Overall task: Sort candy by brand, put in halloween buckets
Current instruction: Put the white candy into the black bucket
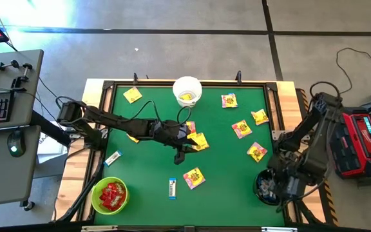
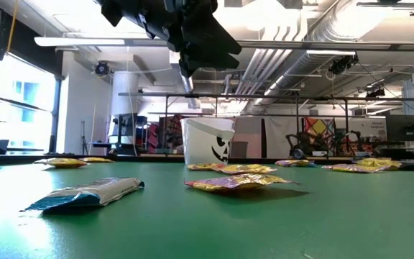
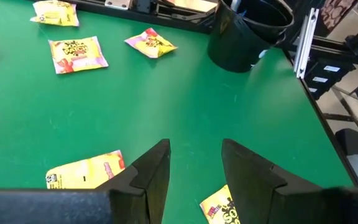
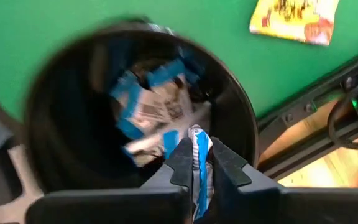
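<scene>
My right gripper (image 4: 197,163) hangs over the black bucket (image 4: 61,93), shut on a white-and-blue bar; more such bars (image 4: 151,109) lie inside. In the high view that bucket (image 1: 267,187) sits at the table's near right corner. My left gripper (image 3: 194,168) is open and hovers above the table's middle (image 1: 182,151), with yellow packets (image 3: 84,171) (image 3: 219,208) below it on either side. The white bucket (image 1: 187,90) at the far edge holds yellow candy. The lime green bucket (image 1: 110,195) at the near left holds red packets. My right gripper pinches a white-and-blue bar (image 4: 199,146) between its two fingers, coming from above and pointing down into the black bucket's mouth. The bar stands on edge along the fingers, lifted clear of the pile below.
Yellow packets lie scattered over the mat's right and far parts (image 1: 241,128) (image 1: 257,151) (image 1: 229,100) (image 1: 132,95) and one near the middle (image 1: 194,177). Two white-and-blue bars lie flat (image 1: 172,187) (image 1: 113,158). A raised frame (image 1: 282,109) borders the mat.
</scene>
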`<state>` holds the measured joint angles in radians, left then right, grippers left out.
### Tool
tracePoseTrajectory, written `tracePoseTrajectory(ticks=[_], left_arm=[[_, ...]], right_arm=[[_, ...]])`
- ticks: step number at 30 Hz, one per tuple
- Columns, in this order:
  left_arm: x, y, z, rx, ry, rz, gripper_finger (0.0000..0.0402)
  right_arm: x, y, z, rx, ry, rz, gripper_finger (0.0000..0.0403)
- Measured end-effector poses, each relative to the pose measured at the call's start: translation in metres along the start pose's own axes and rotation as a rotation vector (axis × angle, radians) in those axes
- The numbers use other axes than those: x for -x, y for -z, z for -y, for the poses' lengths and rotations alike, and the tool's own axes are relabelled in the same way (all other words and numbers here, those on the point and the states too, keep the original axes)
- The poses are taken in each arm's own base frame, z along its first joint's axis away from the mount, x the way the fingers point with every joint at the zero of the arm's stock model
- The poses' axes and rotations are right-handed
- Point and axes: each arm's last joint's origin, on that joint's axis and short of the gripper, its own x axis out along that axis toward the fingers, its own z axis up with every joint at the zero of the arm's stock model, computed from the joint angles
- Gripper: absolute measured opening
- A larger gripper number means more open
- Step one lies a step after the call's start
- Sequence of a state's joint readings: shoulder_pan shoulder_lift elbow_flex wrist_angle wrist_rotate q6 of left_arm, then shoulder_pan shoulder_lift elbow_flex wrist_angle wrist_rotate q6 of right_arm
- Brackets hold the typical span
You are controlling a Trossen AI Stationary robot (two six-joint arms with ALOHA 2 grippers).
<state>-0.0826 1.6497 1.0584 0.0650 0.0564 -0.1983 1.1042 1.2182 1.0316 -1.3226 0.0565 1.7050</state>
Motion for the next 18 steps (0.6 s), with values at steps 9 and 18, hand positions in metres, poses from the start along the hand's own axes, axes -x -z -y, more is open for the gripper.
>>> tracePoseTrajectory(ticks=[9,18], left_arm=[[0.000,0.002,-0.001,-0.039,-0.013,-0.015,0.0138],[-0.008,0.001,-0.009,-0.083,-0.134,0.038,0.0118]], right_arm=[[-0.029,0.002,0.002,-0.001,0.004,-0.065,0.0086],[0.021,-0.006,0.001,0.035,0.007,0.033,0.0153]])
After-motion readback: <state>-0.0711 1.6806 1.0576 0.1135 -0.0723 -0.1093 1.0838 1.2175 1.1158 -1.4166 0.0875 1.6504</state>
